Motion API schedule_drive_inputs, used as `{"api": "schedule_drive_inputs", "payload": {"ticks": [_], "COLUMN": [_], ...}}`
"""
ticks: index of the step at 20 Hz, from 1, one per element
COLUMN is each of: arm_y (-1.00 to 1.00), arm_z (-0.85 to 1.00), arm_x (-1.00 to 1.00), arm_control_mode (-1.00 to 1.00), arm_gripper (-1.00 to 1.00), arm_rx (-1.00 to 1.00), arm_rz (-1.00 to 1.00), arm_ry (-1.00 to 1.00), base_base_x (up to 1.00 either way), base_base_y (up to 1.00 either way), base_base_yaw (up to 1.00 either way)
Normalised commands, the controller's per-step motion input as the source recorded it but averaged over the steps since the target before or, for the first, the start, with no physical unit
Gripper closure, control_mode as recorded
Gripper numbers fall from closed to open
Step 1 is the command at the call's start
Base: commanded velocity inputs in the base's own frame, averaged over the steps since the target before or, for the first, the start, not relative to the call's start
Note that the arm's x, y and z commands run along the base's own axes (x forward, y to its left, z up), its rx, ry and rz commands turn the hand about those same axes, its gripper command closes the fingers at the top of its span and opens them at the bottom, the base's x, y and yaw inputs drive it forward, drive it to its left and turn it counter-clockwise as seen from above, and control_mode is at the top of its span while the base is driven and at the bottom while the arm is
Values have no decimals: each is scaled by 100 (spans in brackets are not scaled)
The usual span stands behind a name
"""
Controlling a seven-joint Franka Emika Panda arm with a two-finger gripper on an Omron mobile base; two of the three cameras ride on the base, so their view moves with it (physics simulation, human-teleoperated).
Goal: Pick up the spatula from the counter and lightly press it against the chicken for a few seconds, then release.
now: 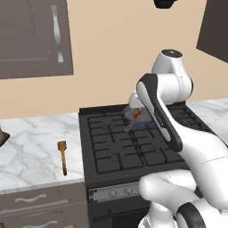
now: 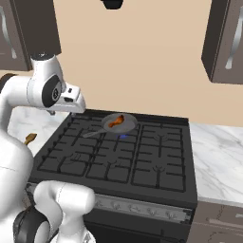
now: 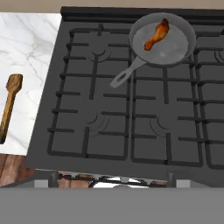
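I see a white marble counter (image 1: pixel 31 142) with a long brown wooden spatula (image 1: pixel 63 158) lying flat on it, near the black gas stove (image 3: pixel 109 113). A round grey metal frying pan (image 3: pixel 175 46) sits on the stove's back grates.

The long brown spatula (image 3: pixel 9 107) looks like plain matt wood with a faint grain, and the white, grey-veined marble counter (image 3: pixel 30 39) under it is smooth and polished. The round grey frying pan (image 3: pixel 175 53) reads as dull brushed metal. The orange-brown chicken drumstick (image 3: pixel 157 35) has a slightly shiny, glazed skin, and the black stove top (image 3: pixel 113 131) with its grates is matt, like cast iron.
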Motion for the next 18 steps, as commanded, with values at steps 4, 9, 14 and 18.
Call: {"api": "schedule_drive_inputs", "payload": {"ticks": [4, 9, 14, 18], "arm_y": [60, 59, 53, 41], "arm_z": [0, -12, -19, -5], "arm_x": [-38, -35, -29, -33], "arm_control_mode": [-100, -100, -100, -100], "arm_gripper": [-100, -100, -100, -100], "arm_rx": [0, 0, 7, 10], "arm_rz": [0, 0, 0, 0], "arm_ry": [-1, 0, 0, 1], "base_base_x": [0, 0, 0, 0], "base_base_y": [0, 0, 0, 0], "base_base_yaw": [0, 0, 0, 0]}}
